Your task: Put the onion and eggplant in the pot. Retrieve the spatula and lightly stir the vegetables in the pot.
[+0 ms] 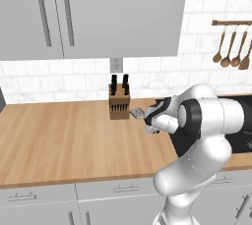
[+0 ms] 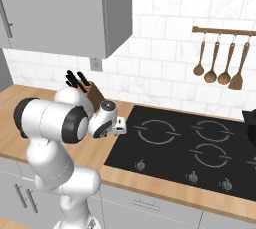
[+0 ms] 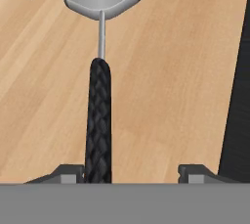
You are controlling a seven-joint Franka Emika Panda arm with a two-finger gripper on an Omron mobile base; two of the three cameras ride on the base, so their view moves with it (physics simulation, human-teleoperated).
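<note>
The fingers (image 3: 133, 171) stand parted astride the spatula (image 3: 99, 115) on the worktop (image 3: 171, 96), its handle touching one, head pointing away.

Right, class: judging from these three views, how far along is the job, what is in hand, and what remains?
Done: cannot be judged; whether the vegetables are in the pot cannot be seen. In hand: the gripper is down at the spatula, which lies flat on the counter beside the knife block; its handle sits by one fingertip, with a gap to the other, so no grip yet. Left: grip, lift, carry across the hob, stir.
</note>
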